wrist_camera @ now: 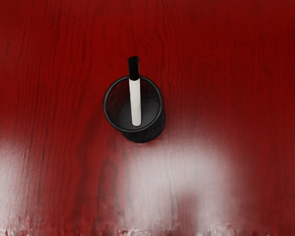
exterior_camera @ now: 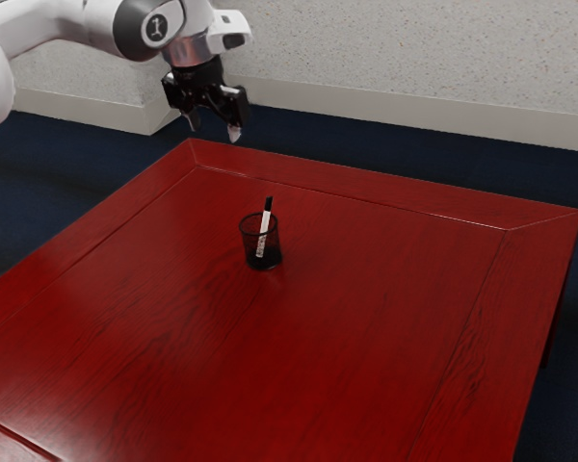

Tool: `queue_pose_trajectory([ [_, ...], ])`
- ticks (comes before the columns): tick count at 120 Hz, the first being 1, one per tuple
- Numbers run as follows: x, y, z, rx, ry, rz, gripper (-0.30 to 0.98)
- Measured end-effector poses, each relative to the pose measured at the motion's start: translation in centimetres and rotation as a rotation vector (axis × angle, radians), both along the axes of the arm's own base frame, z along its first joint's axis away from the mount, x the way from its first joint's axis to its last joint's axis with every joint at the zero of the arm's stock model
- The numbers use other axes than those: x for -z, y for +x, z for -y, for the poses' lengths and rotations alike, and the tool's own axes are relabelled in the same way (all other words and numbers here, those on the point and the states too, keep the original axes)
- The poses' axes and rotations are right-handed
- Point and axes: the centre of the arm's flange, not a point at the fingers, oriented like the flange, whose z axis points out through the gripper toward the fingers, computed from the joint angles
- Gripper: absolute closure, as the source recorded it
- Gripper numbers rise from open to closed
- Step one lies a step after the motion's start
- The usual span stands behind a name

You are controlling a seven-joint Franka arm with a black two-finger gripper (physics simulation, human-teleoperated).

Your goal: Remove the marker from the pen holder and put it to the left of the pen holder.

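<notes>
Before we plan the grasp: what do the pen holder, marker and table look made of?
Pen holder: likely black metal mesh; its wall is see-through in the exterior view, rim smooth.
Marker: probably plastic, white barrel, black cap; satin or gloss unclear.
Table: wood or wood veneer, red, glossy; grain lines and bright reflections show.

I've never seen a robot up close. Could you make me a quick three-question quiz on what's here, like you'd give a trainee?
1. Multiple choice: what colour is the end of the marker that pokes up above the rim of the pen holder?
A) white
B) black
C) green

2. True or false: the two fingers of the robot's hand stand apart, with nothing between them.

3. Short answer: what piece of furniture does the pen holder stand on?

Key: 1. B; 2. true; 3. a red table
</notes>
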Motion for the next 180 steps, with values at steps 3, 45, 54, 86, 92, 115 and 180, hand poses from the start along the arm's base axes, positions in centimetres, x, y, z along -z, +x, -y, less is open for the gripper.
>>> queue_pose_trajectory([
  [3, -0.1, -0.4, 0.0, -0.002, 0.003, -0.015, 0.12],
  [45, 14.6, 6.5, -1.9, -0.027, -0.014, -0.126, 0.04],
  [54, 16.6, 8.0, -2.7, -0.037, -0.026, -0.100, 0.11],
  [86, 20.9, 11.7, -4.7, -0.058, -0.047, -0.011, 0.36],
  [92, 21.0, 12.1, -4.7, -0.058, -0.049, 0.005, 0.38],
  [115, 23.1, 13.7, -4.9, -0.059, -0.058, 0.031, 0.42],
  [180, 25.3, 14.7, -5.2, -0.058, -0.070, 0.100, 0.61],
])
